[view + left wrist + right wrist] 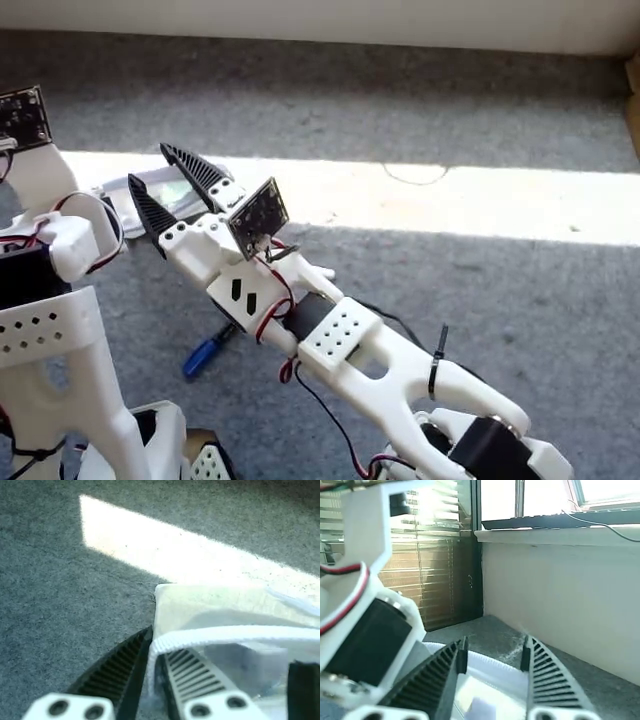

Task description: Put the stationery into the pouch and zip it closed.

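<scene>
A clear pouch (pixel 150 195) with a white zip edge lies on the grey carpet at the left. In the left wrist view my left gripper (pixel 154 647) is shut on the pouch's white zip edge (pixel 225 634), and a pale block (pixel 260 660) shows inside the pouch (pixel 200 605). My right gripper (pixel 148 165) stands open just over the pouch, its black fingers (pixel 445 672) apart above the pouch (pixel 490 677). A blue pen-like item (pixel 205 352) lies on the carpet, partly under the right arm.
A bright band of sunlight (pixel 450 200) crosses the carpet. The left arm's white body (pixel 55 300) fills the near left. A pale wall (pixel 570 600) and window blinds (pixel 440 555) stand beyond the pouch. A thin cable (pixel 415 178) lies on the sunlit strip.
</scene>
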Tool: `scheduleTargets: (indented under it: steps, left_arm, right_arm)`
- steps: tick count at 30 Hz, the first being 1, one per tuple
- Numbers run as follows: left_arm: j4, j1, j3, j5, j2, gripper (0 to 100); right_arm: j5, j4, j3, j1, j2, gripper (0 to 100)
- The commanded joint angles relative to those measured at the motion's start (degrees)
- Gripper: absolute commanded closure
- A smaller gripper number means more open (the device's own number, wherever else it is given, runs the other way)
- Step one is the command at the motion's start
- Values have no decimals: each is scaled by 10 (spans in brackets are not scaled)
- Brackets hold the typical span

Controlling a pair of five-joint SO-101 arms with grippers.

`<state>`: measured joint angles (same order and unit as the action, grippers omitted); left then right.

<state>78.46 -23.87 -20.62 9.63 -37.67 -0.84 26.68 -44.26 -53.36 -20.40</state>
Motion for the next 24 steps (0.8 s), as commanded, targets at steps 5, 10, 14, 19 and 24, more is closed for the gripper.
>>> scheduleTargets:
  steps: [5,10,14,19,24]
  left_arm:
    - [-4,4,-8,3,0,994]
    - [-4,1,-8,3,0,994]
    - [-5,-15,-1,5,0,994]
    - [-9,-49,10,5,0,994]
    - [-9,-59,5,5,0,994]
  right_arm:
    - [4,-93,33,-3,-113,828]
    - [4,-218,35,0,-158,828]
    - [4,-322,63,1,-192,828]
    - [4,-476,101,24,-227,828]
    - [-2,-650,116,100,-240,828]
